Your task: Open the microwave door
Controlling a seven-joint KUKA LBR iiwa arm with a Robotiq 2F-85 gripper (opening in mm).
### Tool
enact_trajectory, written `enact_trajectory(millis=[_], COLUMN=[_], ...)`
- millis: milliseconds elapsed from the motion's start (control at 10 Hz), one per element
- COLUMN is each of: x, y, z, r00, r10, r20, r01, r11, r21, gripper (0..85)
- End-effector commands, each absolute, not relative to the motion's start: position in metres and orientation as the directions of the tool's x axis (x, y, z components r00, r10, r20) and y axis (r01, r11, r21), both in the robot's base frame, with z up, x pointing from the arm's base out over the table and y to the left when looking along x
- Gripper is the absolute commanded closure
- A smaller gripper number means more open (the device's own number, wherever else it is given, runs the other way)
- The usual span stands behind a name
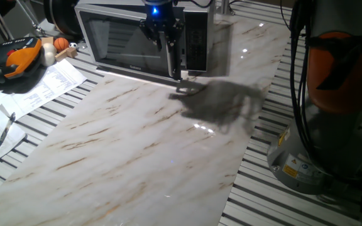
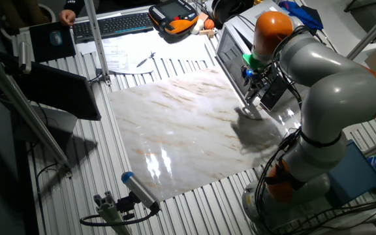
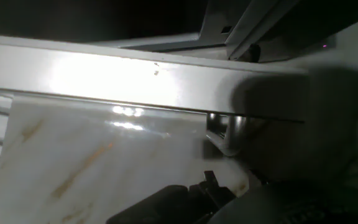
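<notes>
While the microwave (image 1: 140, 34) sits at the far edge of the marble desk (image 1: 137, 144), its door (image 1: 127, 37) stands partly open. Hand (image 1: 162, 39) hangs right at the vertical handle (image 1: 172, 59); finger spread cannot be told. Papers (image 1: 27, 94) lie beside.

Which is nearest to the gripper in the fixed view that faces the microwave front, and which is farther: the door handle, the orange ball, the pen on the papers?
From the gripper:
1. Door handle, right beside the fingers, on the microwave front.
2. Orange ball, far to the left, next to the microwave.
3. Pen, farthest, at the left edge on the papers.
</notes>
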State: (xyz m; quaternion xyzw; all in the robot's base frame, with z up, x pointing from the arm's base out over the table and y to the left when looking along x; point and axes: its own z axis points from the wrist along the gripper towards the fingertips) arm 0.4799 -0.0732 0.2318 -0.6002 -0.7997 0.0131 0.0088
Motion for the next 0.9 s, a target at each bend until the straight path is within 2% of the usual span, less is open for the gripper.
enact_trajectory(millis=[0,100,200,400,800], x=[0.478,0.475,0.473,0.470,0.456], y=[-0.076,-0.079,-0.082,-0.090,-0.098], z=[0.240,0.246,0.249,0.258,0.269], r00=[-0.308,-0.339,-0.366,-0.414,-0.470], r10=[0.951,0.941,0.931,0.910,0.882], r20=[0.013,0.013,-0.001,-0.037,-0.021], r01=[0.951,0.941,0.930,0.910,0.881], r11=[0.309,0.339,0.366,0.413,0.468], r21=[-0.026,-0.023,-0.023,-0.030,-0.068], gripper=[68.0,68.0,85.0,85.0,85.0])
